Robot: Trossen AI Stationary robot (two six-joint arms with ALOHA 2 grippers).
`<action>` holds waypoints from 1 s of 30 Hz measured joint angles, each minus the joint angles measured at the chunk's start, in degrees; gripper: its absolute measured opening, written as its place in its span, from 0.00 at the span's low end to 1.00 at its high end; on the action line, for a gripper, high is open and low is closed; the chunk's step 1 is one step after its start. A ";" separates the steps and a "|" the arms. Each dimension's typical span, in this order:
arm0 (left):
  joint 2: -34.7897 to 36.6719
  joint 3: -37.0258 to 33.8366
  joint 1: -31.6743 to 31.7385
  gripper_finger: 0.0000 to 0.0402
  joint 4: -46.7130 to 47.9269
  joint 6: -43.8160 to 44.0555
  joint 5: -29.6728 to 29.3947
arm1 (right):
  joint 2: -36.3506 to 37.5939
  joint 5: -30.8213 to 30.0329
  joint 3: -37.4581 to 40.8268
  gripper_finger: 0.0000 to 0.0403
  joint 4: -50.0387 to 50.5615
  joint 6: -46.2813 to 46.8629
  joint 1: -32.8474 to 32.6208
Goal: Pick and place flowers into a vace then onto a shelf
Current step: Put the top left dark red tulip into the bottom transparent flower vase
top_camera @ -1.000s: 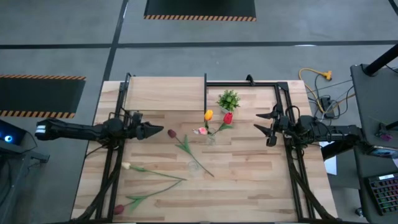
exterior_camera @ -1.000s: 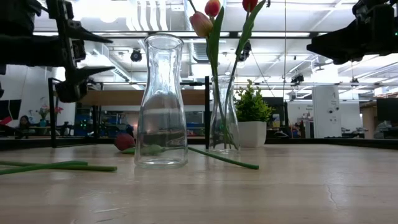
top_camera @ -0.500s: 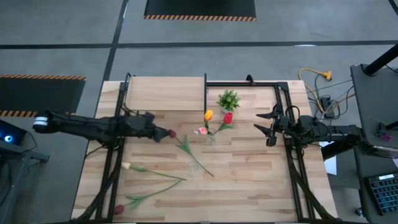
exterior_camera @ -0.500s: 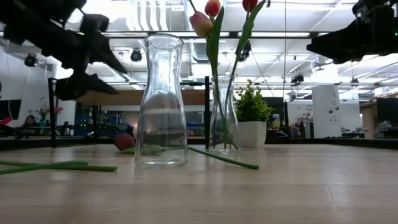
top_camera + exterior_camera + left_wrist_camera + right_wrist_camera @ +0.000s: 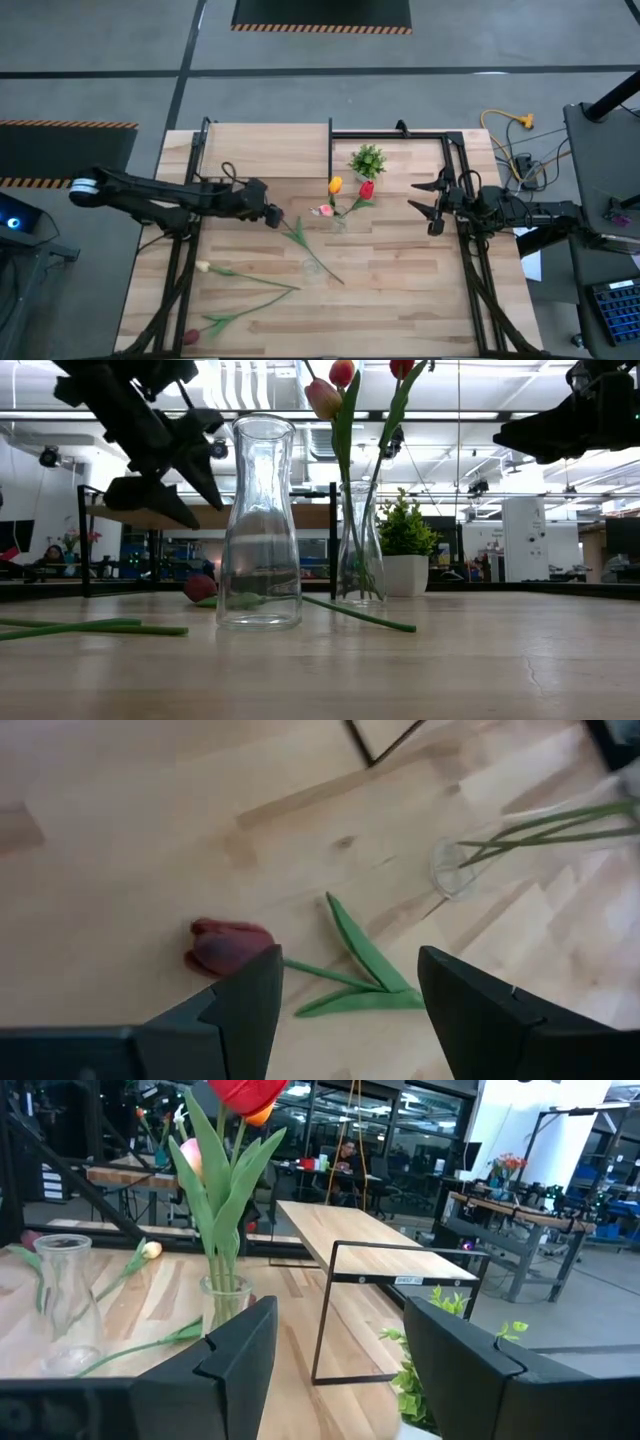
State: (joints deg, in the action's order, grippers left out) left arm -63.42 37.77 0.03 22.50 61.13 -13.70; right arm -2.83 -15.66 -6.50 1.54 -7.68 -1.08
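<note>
A dark red tulip [image 5: 225, 942] lies flat on the table, its stem [image 5: 312, 252] running toward the near edge past an empty glass vase [image 5: 313, 268]. My left gripper [image 5: 270, 213] hangs open above its head, slanting down, clear of the table in the low view [image 5: 175, 470]. A second glass vase [image 5: 338, 222] stands upright with three tulips in it. A cream tulip [image 5: 203, 267] and another dark red tulip [image 5: 190, 337] lie near the left front. The shelf [image 5: 265, 150] stands at the far left. My right gripper [image 5: 432, 205] waits open at the right.
A small potted plant [image 5: 368, 160] stands just right of the shelf, behind the filled vase. Black frame rails [image 5: 180, 270] run along both table sides. Bare wood lies between the vases and the right arm.
My left gripper has moved toward the table's right edge, to above the dark red tulip's head, and has tipped from level to slanting downward. Its fingers stay as far apart as before. The flowers, the vases and my right arm have kept still.
</note>
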 joint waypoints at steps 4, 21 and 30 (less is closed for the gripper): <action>-2.70 0.10 0.00 0.54 0.02 10.51 1.64 | 0.00 0.00 0.00 0.52 -0.02 0.13 0.00; -10.01 -0.21 -0.50 0.54 -2.29 31.09 4.91 | 0.00 0.00 0.00 0.52 -0.07 -0.04 -0.02; -17.00 2.24 -0.37 0.54 -3.45 34.16 4.59 | 0.04 0.00 0.00 0.52 -0.15 -1.42 -0.02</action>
State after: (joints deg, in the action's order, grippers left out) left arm -80.42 40.01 -0.34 19.05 95.28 -9.10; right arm -2.79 -15.66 -6.50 1.39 -9.11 -1.10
